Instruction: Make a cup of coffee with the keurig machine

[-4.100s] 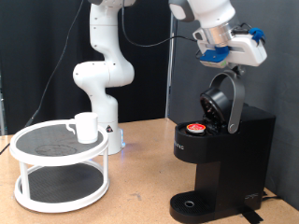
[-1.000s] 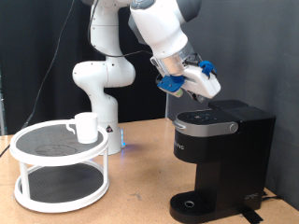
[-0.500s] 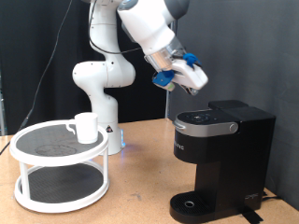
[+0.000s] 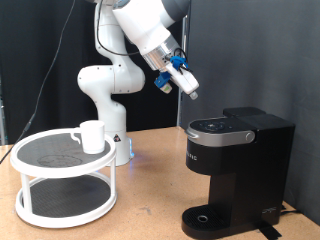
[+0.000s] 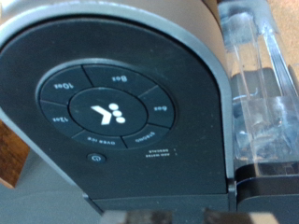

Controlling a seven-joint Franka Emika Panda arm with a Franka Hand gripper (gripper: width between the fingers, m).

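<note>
The black keurig machine stands at the exterior view's right with its lid down. My gripper hangs in the air above it, towards the exterior view's left, touching nothing and with nothing between its fingers. The wrist view looks down on the machine's lid with its round ring of buttons. The gripper's fingers do not show clearly there. The white cup stands upright on the top tier of the white round table at the exterior view's left. The round drip tray holds nothing.
The arm's white base rises behind the table, between the table and the machine. The machine's clear water tank sits beside the lid in the wrist view. A black curtain forms the backdrop. Wooden tabletop lies between the table and the machine.
The machine's lid, open earlier with a red pod inside, is now shut. The gripper has lowered and swung to the exterior view's left, away from the lid.
</note>
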